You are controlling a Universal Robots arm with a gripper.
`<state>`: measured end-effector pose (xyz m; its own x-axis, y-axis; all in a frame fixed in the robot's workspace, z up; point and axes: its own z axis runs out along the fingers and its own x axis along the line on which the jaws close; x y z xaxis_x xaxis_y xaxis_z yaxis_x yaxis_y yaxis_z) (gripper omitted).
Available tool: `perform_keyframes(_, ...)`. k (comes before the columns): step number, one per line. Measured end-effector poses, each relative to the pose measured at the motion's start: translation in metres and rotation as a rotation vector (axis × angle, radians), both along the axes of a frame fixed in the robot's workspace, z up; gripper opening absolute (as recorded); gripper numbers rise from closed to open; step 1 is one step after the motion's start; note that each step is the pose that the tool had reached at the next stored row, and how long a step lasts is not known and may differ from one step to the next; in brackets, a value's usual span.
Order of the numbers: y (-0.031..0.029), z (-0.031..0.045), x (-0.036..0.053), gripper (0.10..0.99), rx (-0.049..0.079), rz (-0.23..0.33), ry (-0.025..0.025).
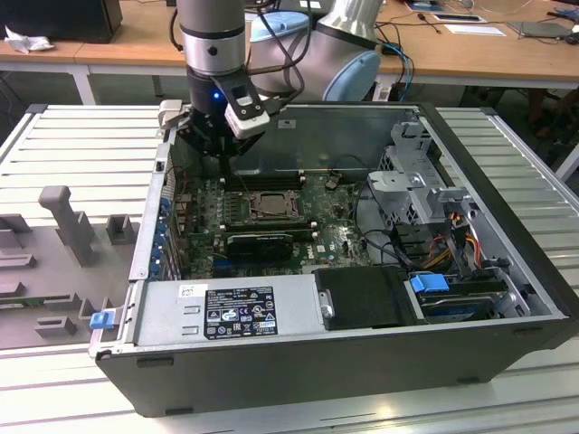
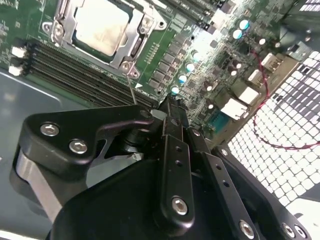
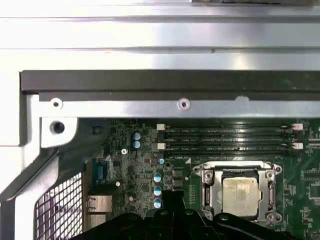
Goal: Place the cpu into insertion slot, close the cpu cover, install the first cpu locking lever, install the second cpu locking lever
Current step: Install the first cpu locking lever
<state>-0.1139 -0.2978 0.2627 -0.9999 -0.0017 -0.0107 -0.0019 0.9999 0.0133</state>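
The cpu [image 2: 100, 27] lies flat in the insertion slot [image 1: 242, 204], its pale silver face up. Over it the cpu cover [image 2: 135, 45] is down, framing the chip on all sides; the first wrist view shows the same cpu [image 3: 241, 192] inside the cover [image 3: 205, 186]. A thin metal lever rod [image 2: 131, 85] runs from the cover's corner toward my fingertips. My black gripper [image 2: 167, 106] is shut, hanging over the board beside the socket's corner, with nothing visibly held. In the exterior view the gripper [image 1: 223, 154] is near the case's far wall, toward the exterior view's left of the socket.
Long black memory slots [image 2: 75, 70] flank the socket. A black finned heatsink [image 1: 258, 242] lies nearer the front, then the power supply [image 1: 226, 307]. A drive cage [image 1: 416, 181] and cables fill the exterior view's right. The perforated case wall [image 2: 280, 125] and a red wire [image 2: 260, 75] stand close to the gripper.
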Motion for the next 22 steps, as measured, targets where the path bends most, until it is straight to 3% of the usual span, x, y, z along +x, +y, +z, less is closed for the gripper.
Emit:
perform_keyframes(7, 0.0072, -0.0021, 0.0003, 0.106, 0.0, 0.054, 0.0004)
perform_keyframes(11, 0.0101, -0.0025, 0.0062, 0.106, 0.0, 0.056, 0.0005)
perform_keyframes(19, 0.0114, -0.0039, 0.0527, 0.106, 0.001, 0.056, 0.0057)
perform_keyframes(21, 0.0113, -0.0042, 0.0586, 0.106, 0.013, 0.056, 0.0063)
perform_keyframes(22, 0.0114, -0.0045, 0.0603, 0.106, 0.028, 0.056, 0.006)
